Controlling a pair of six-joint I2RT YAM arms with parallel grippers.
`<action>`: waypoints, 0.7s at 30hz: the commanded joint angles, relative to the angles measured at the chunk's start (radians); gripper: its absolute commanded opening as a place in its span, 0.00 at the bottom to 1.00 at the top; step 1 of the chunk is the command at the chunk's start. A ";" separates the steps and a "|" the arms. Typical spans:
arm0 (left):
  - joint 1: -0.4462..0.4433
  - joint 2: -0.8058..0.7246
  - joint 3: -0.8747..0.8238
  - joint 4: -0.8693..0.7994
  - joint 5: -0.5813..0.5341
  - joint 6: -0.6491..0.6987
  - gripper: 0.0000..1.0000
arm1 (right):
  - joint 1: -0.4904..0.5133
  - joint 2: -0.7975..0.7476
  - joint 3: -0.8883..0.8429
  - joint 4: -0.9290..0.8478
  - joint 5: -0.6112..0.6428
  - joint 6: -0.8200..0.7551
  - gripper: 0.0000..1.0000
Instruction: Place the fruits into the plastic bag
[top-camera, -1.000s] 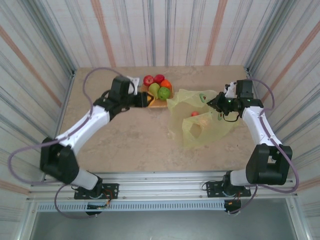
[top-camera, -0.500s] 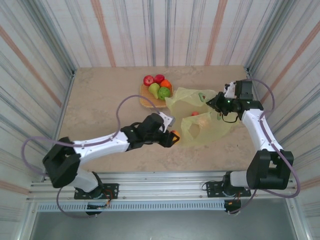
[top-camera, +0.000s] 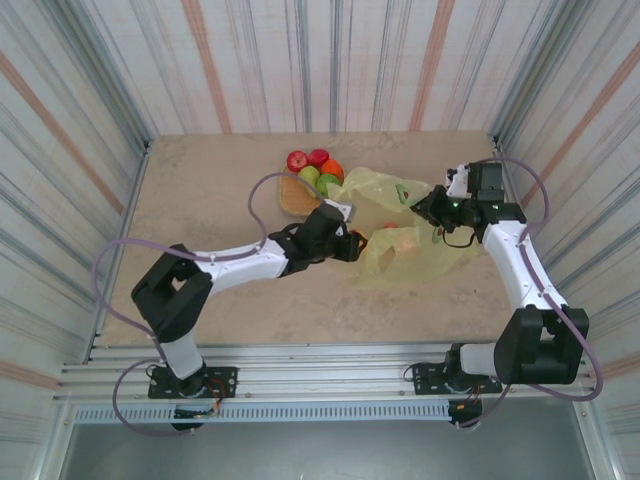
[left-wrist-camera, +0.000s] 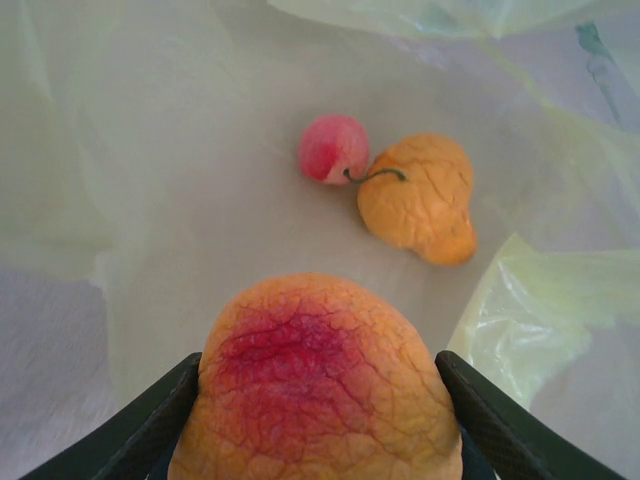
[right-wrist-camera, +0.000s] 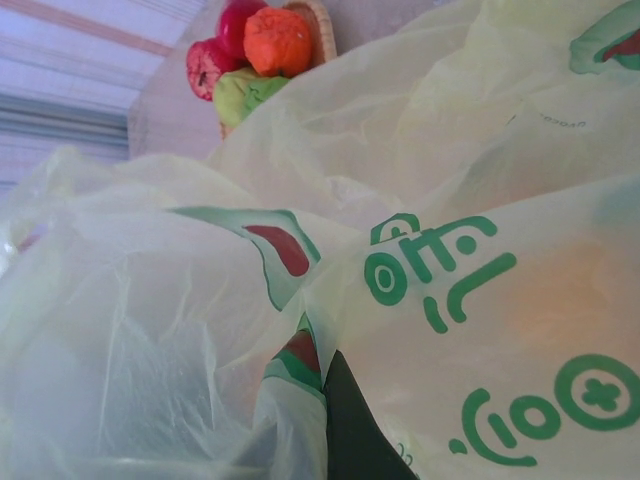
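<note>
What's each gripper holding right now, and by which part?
Left gripper holds an orange-red fruit, clamped across its two opposite sides. Right gripper is shut on the plastic bag, pinching a fold of its upper film.

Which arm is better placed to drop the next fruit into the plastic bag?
Left. The left fingers hold an orange-red fruit at the mouth of the plastic bag; the right fingers pinch its edge.

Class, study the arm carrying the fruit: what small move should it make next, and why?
Probably open the left claw and drop the orange-red fruit. It hangs at the mouth of the plastic bag, which the right claw holds by its edge, and a small pink fruit and an orange fruit lie inside just ahead.
</note>
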 joint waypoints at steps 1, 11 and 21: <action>-0.017 0.064 0.100 0.035 -0.100 -0.034 0.51 | 0.025 -0.011 -0.018 -0.001 0.003 -0.001 0.00; -0.018 0.164 0.181 0.126 -0.226 -0.071 0.54 | 0.038 -0.027 -0.044 0.011 -0.030 -0.014 0.00; -0.014 0.312 0.349 0.138 -0.223 -0.044 0.62 | 0.039 0.012 -0.010 0.016 -0.108 -0.016 0.00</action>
